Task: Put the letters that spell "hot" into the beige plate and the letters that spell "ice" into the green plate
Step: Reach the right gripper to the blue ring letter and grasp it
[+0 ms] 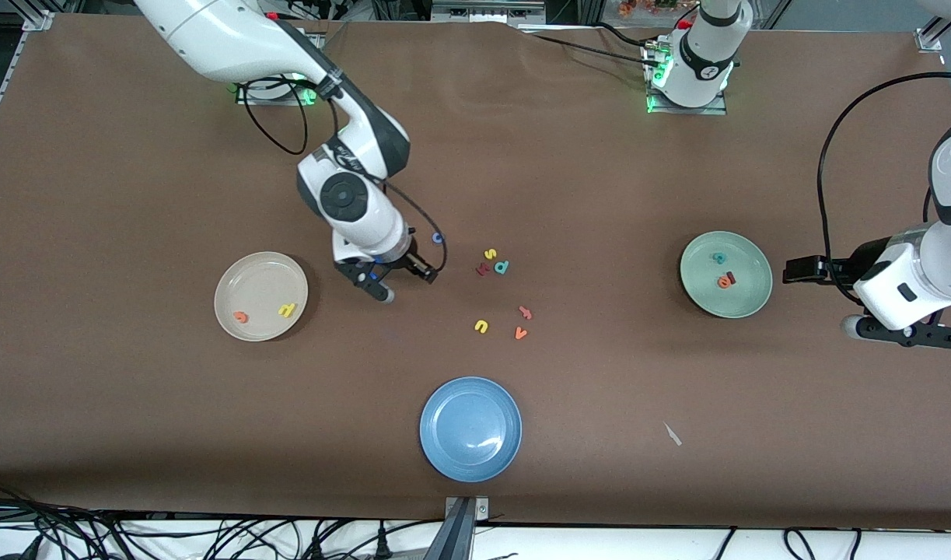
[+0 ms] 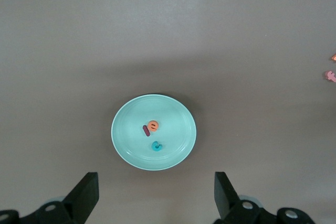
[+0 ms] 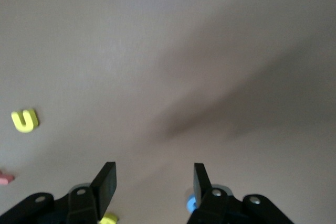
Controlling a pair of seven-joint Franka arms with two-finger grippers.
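Note:
The beige plate [image 1: 257,272] holds the orange "t" [image 1: 240,316] and the yellow "h" [image 1: 287,310]. The blue ring "o" [image 1: 438,238] lies on the table beside my right gripper [image 1: 403,282], which is open and holds nothing. In the right wrist view the "o" [image 3: 190,203] peeks out from under one finger of the gripper [image 3: 153,182]. The green plate [image 1: 743,299] holds the teal "c" [image 1: 718,257], the orange "e" [image 1: 724,281] and the dark red "i" [image 1: 730,276]. My left gripper [image 1: 903,332] waits wide open beside this plate [image 2: 131,129], toward the left arm's end.
Loose letters lie mid-table: a yellow "s" [image 1: 490,253], a teal "p" [image 1: 501,267], a dark red letter [image 1: 482,269], a yellow "u" [image 1: 481,327], a pink letter [image 1: 526,313] and an orange "v" [image 1: 521,333]. A blue plate [image 1: 470,451] sits nearer the front camera. A white scrap [image 1: 672,434] lies nearby.

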